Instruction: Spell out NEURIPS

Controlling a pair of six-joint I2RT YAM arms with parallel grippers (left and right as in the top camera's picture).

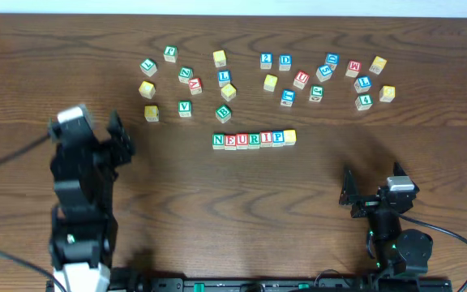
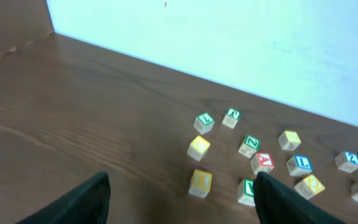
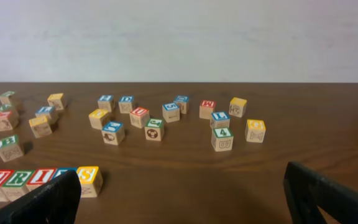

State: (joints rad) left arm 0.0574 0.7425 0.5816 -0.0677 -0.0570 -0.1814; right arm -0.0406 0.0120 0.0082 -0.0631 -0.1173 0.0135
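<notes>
Seven wooden cubes stand touching in one row at the table's middle, reading NEURIPS: green N at the left end, yellow-faced S at the right end. The row's right part shows in the right wrist view, with the yellow S at its end. My left gripper is open and empty, left of the row. My right gripper is open and empty, near the front right, well apart from the row.
Many other letter and numeral cubes lie scattered behind the row: a left group and a right group. In the left wrist view a yellow cube and a green V cube lie just ahead of the fingers.
</notes>
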